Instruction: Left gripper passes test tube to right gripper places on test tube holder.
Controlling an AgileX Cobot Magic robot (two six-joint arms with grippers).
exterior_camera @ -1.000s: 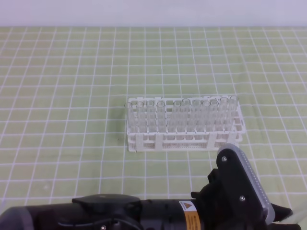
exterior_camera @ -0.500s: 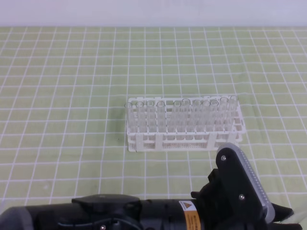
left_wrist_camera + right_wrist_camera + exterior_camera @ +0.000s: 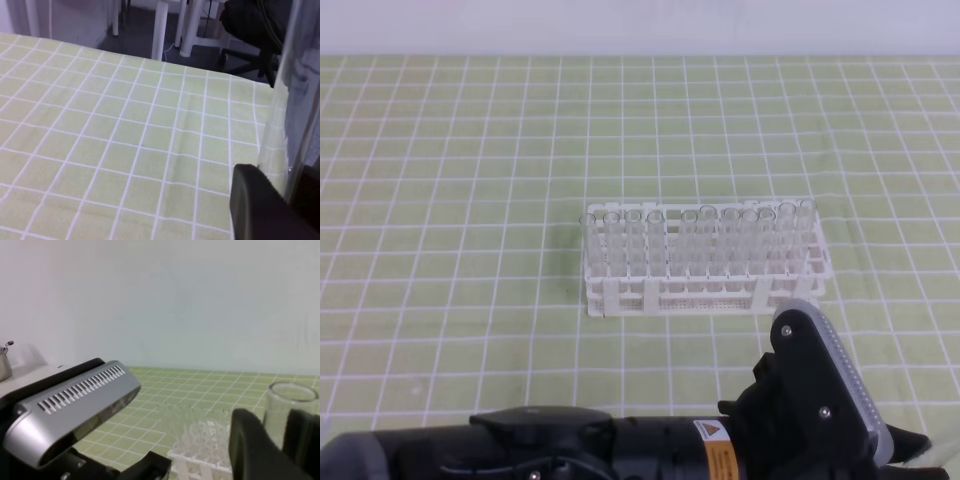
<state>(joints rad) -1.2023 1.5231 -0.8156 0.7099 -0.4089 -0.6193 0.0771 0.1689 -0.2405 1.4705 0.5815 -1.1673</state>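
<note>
A clear test tube [image 3: 282, 110] rises along the right side of the left wrist view, and my left gripper [image 3: 289, 186] is shut on it between two dark fingers [image 3: 255, 207]. The right wrist view shows the same tube's open mouth [image 3: 292, 392] standing between the dark fingers [image 3: 250, 450] of my right gripper [image 3: 281, 432], which is also closed against it. The white test tube holder [image 3: 705, 290] sits mid-table, its rows filled with several clear tubes. My left arm [image 3: 620, 445] lies along the bottom edge, its grey face plate [image 3: 835, 385] just in front of the rack's right end.
A green cloth with a white grid [image 3: 470, 200] covers the table. The vented grey housing [image 3: 75, 407] of the left arm fills the left of the right wrist view. Chair and table legs [image 3: 160, 25] stand beyond the far table edge.
</note>
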